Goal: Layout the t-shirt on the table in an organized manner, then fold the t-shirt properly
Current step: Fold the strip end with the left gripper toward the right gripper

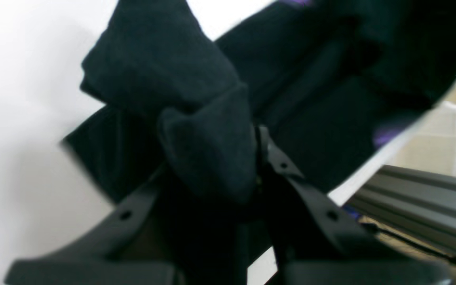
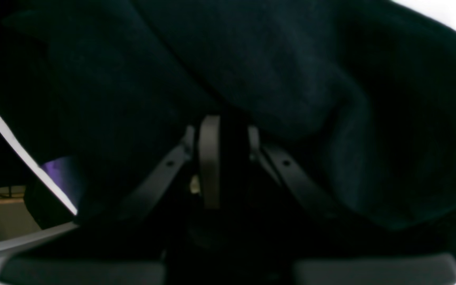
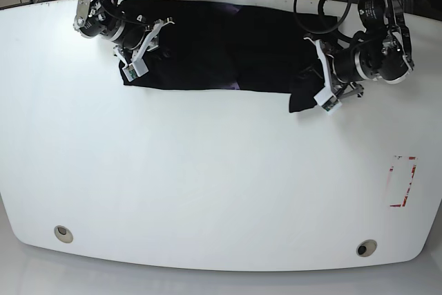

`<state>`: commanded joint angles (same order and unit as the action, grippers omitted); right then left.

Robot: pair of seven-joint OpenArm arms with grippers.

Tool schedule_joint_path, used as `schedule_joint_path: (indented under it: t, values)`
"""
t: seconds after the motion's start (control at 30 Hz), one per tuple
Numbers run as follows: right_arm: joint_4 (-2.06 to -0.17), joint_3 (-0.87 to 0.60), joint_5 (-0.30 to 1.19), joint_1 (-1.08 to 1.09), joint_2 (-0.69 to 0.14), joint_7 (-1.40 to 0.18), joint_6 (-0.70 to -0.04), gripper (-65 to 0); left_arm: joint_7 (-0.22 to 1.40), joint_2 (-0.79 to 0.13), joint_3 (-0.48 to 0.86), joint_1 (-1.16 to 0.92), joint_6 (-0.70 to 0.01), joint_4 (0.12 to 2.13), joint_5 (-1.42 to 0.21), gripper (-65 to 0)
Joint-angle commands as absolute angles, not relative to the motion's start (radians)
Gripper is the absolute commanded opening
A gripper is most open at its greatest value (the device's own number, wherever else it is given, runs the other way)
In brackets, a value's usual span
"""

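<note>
Both arms are black, with silver joints and looping black cables. Each gripper point(image 3: 324, 94) has white fingers; the wrist views show dark screwed linkages.

Bare table point(image 3: 207, 184) everywhere below the t-shirt point(image 3: 221, 46)

The black t-shirt point(image 3: 221, 46) lies bunched lengthwise along the white table's point(image 3: 207, 184) far edge.

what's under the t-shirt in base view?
The t-shirt lies along the far edge of the white table; bare tabletop shows around it. Whatever sits beneath the cloth is hidden. Both grippers hold cloth at its ends.
</note>
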<state>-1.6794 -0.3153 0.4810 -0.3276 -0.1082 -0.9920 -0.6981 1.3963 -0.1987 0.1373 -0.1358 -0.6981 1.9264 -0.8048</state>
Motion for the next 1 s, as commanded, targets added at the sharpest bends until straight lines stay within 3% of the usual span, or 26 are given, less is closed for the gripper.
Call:
schedule_joint_path:
  t: [0.23,0.63,0.8,1.0]
  values:
    - [-1.679,-0.315,0.481,-0.328,-0.108,-0.992,-0.698,-56.1,1.396,-0.199,0.091,-0.134,-0.698,1.926,-0.800,-59.4]
    - [-1.681,-0.315,0.481,-0.328,-0.108,-0.992,-0.698,-56.1,1.396,-0.194,-0.030,-0.131,-0.698,1.928,-0.825,-41.8]
    - [-1.681,-0.315,0.481,-0.328,-0.108,-0.992,-0.698,-56.1,1.396,-0.194,-0.062,-0.113,-0.698,1.929,-0.949,-41.1]
    - [-1.681,-0.315,0.481,-0.328,-0.108,-0.992,-0.698,-56.1,1.396,-0.206,0.045,-0.084,-0.698,1.929,-1.052,-41.0]
